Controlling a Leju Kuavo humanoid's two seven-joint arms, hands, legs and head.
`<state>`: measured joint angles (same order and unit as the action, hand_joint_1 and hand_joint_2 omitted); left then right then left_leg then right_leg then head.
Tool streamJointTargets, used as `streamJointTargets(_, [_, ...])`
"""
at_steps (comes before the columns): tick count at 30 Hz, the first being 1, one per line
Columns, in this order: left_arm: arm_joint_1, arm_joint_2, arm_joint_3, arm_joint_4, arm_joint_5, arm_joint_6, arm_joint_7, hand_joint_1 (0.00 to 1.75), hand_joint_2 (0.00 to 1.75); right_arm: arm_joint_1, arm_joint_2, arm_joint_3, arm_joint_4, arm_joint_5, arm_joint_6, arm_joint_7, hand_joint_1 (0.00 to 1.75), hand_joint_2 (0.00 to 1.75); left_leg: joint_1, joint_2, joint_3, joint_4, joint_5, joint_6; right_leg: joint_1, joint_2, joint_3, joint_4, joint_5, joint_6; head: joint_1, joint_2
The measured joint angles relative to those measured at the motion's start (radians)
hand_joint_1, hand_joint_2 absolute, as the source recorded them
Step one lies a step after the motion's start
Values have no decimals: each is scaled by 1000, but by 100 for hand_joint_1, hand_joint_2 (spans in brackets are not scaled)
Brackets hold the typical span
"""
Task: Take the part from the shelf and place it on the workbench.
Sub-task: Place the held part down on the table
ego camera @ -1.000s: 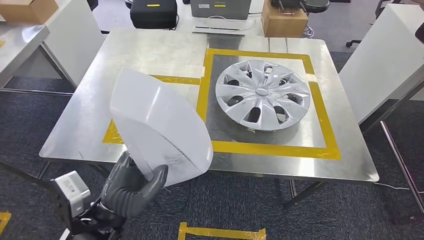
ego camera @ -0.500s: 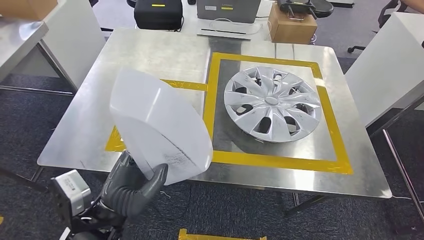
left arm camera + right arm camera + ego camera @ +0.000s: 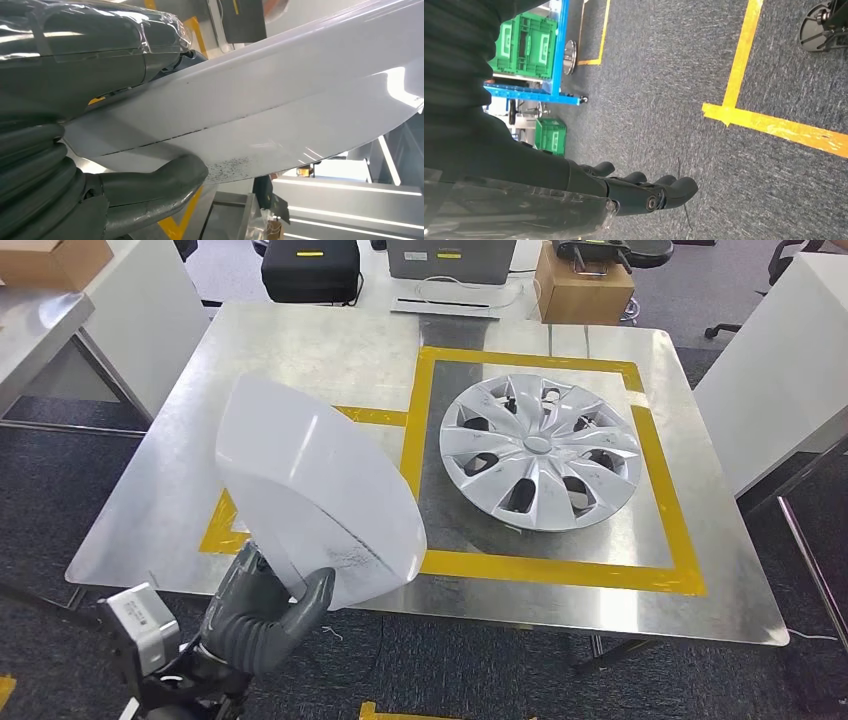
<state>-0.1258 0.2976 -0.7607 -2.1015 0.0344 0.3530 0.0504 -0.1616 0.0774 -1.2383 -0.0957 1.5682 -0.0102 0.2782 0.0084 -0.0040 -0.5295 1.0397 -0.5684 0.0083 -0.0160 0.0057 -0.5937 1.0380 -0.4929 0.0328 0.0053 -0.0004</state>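
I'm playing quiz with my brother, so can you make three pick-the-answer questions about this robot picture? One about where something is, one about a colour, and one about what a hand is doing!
1. Where is the silver hubcap?
A. On the floor
B. On the metal workbench, inside the taped square
C. In the robot's right hand

2. What colour is the tape on the workbench?
A. Yellow
B. Red
C. Blue

3. What is the robot's left hand doing?
A. Hanging with nothing in it
B. Pressing on the hubcap
C. Holding a white panel by its lower edge

Answers:
1. B: the hubcap lies flat on the workbench, within the tape square.
2. A: the tape is yellow.
3. C: the left hand grips the white panel with its thumb over the lower edge; the right hand hangs over the carpet, holding nothing.
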Motion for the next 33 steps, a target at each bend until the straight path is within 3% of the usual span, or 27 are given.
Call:
streamJointTargets(4, [-1, 3, 4, -1, -90, 28, 49, 175, 175, 0, 0, 0, 0, 1, 4, 0, 0, 175, 0, 1, 0, 0, 0, 0, 0, 0, 2, -1, 0, 0, 0, 0])
streamJointTargets(7, [-11, 35, 44, -10, -342, 49, 231, 175, 175, 1, 1, 0, 0, 3, 11, 0, 0, 175, 0, 2, 1, 0, 0, 0, 0, 0, 3, -2, 1, -1, 0, 0])
streamJointTargets(11, [-47, 141, 164, -19, -580, -74, 470, 175, 175, 2, 0, 0, 0, 3, 20, -3, 0, 175, 0, 4, 1, 0, 0, 0, 0, 0, 3, -2, 2, -2, 0, 0])
streamJointTargets(14, [-81, 229, 255, -13, -654, -198, 556, 175, 175, 2, 0, 2, 0, 3, 25, -4, 0, 175, 0, 5, 2, 0, 0, -1, 0, 1, 3, -2, 2, -3, 0, 0])
streamJointTargets(19, [-153, 361, 374, 39, -698, -345, 593, 175, 175, 2, 1, 15, 0, 3, 35, -4, 0, 175, 0, 6, 2, 0, 1, -1, 0, 3, 3, -2, 2, -3, 0, 0])
streamJointTargets(24, [-230, 450, 423, 136, -720, -444, 587, 175, 175, 1, 3, 35, 0, 3, 42, -3, 0, 175, 0, 5, 2, 0, 1, -1, 0, 4, 3, -2, 2, -3, 0, 0])
streamJointTargets(28, [-298, 481, 422, 235, -732, -492, 558, 175, 175, -6, 5, 54, 0, 3, 53, 1, 0, 175, 0, 2, 2, 0, 1, -1, 0, 5, 3, -4, 2, -4, -1, 0])
streamJointTargets(33, [-391, 472, 399, 342, -730, -484, 489, 175, 175, -18, 8, 75, 0, 3, 58, 9, 0, 175, 0, -8, 1, 0, 1, -1, 0, 3, 3, -5, 2, -4, -1, 0])
